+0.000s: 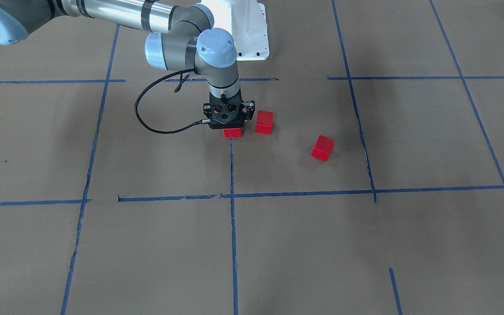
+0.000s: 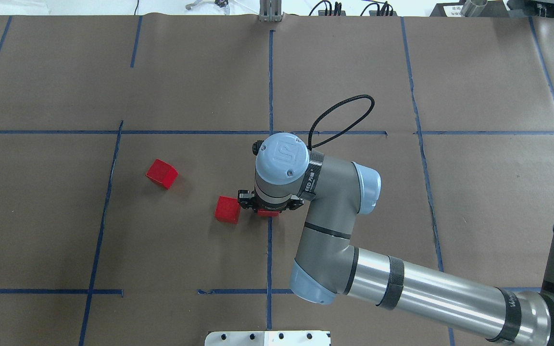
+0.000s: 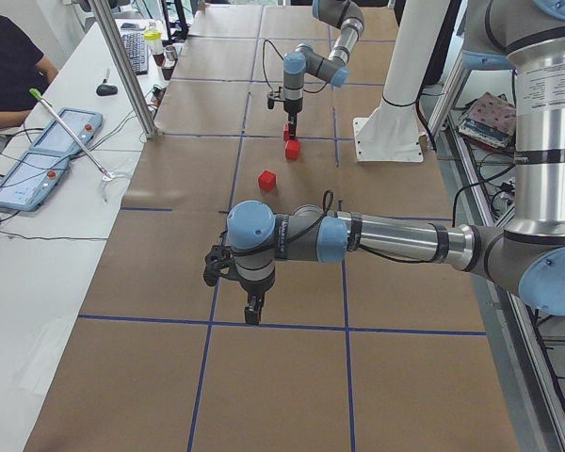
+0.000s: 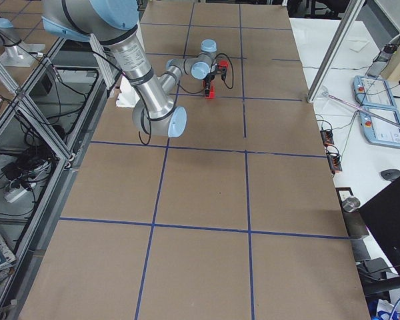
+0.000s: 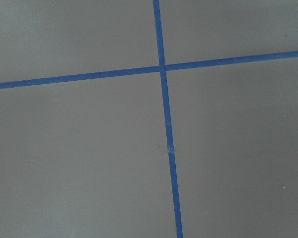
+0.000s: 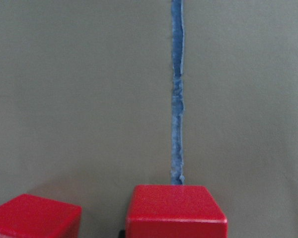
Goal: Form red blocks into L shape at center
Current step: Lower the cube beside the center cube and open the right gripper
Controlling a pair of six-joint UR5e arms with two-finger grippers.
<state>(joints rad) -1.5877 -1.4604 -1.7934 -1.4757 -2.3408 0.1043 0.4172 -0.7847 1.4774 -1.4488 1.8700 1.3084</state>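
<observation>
Three red blocks lie in the center cell [image 2: 185,254]. My right gripper [image 1: 232,127] points straight down and is shut on one red block [image 1: 233,132], which rests on the paper partway along the vertical tape line [image 6: 177,99]. The block fills the bottom of the right wrist view [image 6: 176,210]. A second red block [image 1: 264,122] sits close beside it, a small gap apart. The third red block [image 1: 323,148] lies tilted, farther off. My left gripper [image 3: 252,311] hangs over a tape crossing far from the blocks; I cannot tell if it is open.
The brown paper carries a blue tape grid [image 2: 270,77]. The robot's white base plate [image 1: 252,30] stands behind the center cell. A black cable [image 2: 339,120] loops from the right wrist. A side desk with control tablets [image 3: 56,151] and a person shows in the exterior left view.
</observation>
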